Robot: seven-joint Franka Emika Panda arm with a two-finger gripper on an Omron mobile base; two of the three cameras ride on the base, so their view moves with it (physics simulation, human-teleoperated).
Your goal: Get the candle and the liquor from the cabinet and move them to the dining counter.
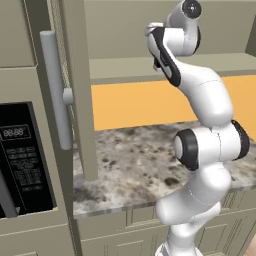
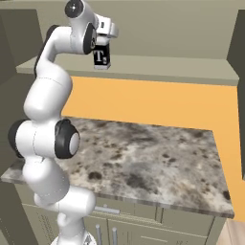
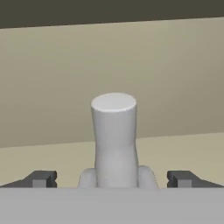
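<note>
At the far left of the left base view you have a black microwave panel (image 1: pixel 22 160) set in the tall cabinetry, and just right of it an open cabinet door (image 1: pixel 80 90) seen edge-on, its grey bar handle (image 1: pixel 56 90) facing you. This door stands beside the arm's approach path on the left. Right of the door, the marble desk (image 1: pixel 135 165) lies under the arm, backed by an orange wall (image 2: pixel 153 100). Above the orange wall runs the cabinet (image 2: pixel 158 67) shelf edge. In the right base view you see the hand (image 2: pixel 106 36) raised to that shelf, with the liquor (image 2: pixel 101 57) standing on the shelf directly beneath it, black label with white "T" facing you. In the hand view the bottle's neck rises upright between the two fingertips (image 3: pixel 41 178), which are spread wide to either side and do not touch the glass. The cabinet's beige back wall stands behind the bottle.
</note>
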